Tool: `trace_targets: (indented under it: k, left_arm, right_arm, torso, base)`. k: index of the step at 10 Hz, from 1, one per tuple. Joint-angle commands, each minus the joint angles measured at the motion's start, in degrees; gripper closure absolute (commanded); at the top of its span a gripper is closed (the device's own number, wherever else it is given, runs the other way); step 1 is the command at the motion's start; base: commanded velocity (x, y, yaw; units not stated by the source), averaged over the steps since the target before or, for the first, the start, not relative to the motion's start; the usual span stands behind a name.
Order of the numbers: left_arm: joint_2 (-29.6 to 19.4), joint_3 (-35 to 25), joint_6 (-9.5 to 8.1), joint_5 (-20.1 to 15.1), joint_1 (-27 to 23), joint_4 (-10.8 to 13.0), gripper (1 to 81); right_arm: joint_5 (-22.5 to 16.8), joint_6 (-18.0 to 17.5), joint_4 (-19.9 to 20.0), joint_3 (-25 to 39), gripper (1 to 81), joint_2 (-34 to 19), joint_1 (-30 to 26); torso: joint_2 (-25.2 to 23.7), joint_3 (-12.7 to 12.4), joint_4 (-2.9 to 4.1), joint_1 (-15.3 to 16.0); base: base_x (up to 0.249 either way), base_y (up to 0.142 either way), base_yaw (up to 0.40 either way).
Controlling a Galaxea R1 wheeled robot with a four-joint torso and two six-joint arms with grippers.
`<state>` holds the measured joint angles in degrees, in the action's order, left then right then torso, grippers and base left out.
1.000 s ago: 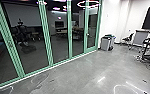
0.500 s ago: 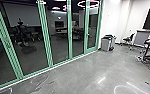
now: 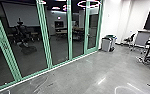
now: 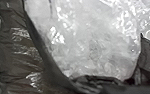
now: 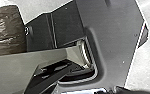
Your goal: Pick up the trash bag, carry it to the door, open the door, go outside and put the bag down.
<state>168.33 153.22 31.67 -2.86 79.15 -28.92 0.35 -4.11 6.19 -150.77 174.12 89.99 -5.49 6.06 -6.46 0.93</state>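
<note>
Trash bag (image 4: pixel 17 52) looks soft, slippery, probably light; I would gather its top to hold. Each claw's opening and grip, I cannot tell.

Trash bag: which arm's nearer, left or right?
Left. The left arm is close by the trash bag, large in its wrist view; the right arm looks farther off, across the dark plate.
</note>
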Motion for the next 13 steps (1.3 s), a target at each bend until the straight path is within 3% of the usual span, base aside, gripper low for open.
trace_targets:
  k: [1, 13]
  left_arm:
    - [-0.36, 0.06, 0.41, -3.46, -3.78, 0.26, 81.1]
    - [-0.36, 0.06, 0.41, -3.46, -3.78, 0.18, 81.1]
  right_arm:
    - [-3.78, 0.07, -0.22, 0.49, 1.0, 0.20, -2.58]
    - [-3.69, 0.15, -0.22, 0.49, 1.0, 0.20, -2.49]
  torso:
    - [0.00, 0.00, 0.00, 0.00]
    - [0.02, 0.00, 0.00, 0.04]
  base:
    - [0.133, -0.068, 0.000]
    - [0.132, -0.059, 0.000]
